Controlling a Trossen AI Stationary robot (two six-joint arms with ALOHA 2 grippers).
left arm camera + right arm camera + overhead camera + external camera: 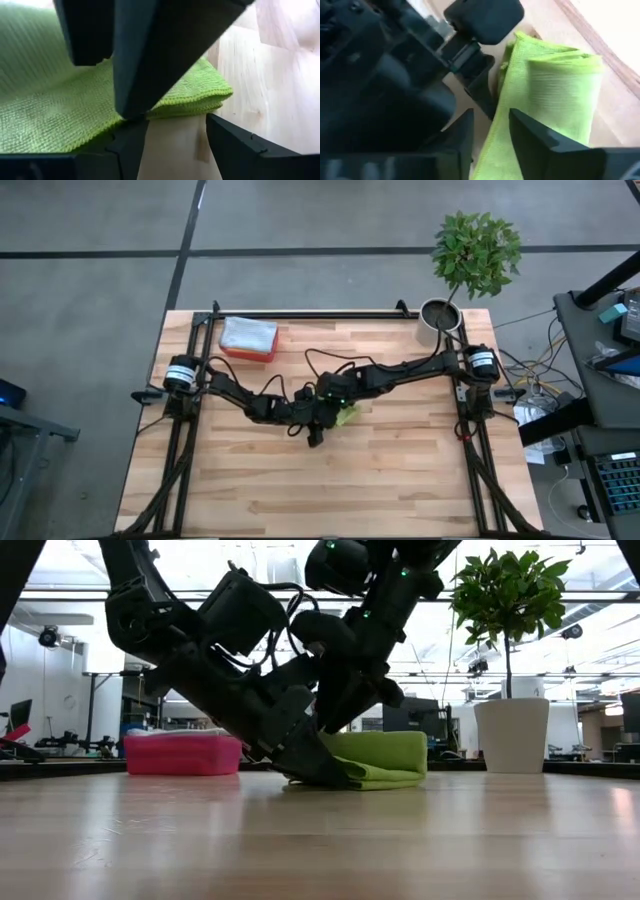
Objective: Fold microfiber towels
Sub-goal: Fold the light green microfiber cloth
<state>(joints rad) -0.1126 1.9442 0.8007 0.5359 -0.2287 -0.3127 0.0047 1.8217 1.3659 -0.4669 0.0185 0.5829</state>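
Observation:
A lime green microfiber towel [348, 417] lies folded in several layers at the table's centre, its upper fold bulging up off the wood [385, 762]. My left gripper [175, 145] stands open at table height beside the towel's folded corner [215, 97], with bare wood between its fingers. My right gripper [490, 135] slants down over the towel from the right, open, with the cloth showing through the gap between its fingers. In the low view it hangs just above the towel's top [345, 720]. My left gripper has one finger [127, 147] right at the towel's lower edge [95, 137] on the tabletop; whether it touches the cloth I cannot tell. My right gripper has a fingertip [131, 107] at the top layer near the folded edge; whether it rests on the cloth or hangs just clear I cannot tell.
A pink-red plastic bin [248, 340] with pale cloth in it stands at the far left [183, 753]. A potted plant in a white pot [438, 315] stands at the far right corner [511, 735]. Bare wood spans the table's near half.

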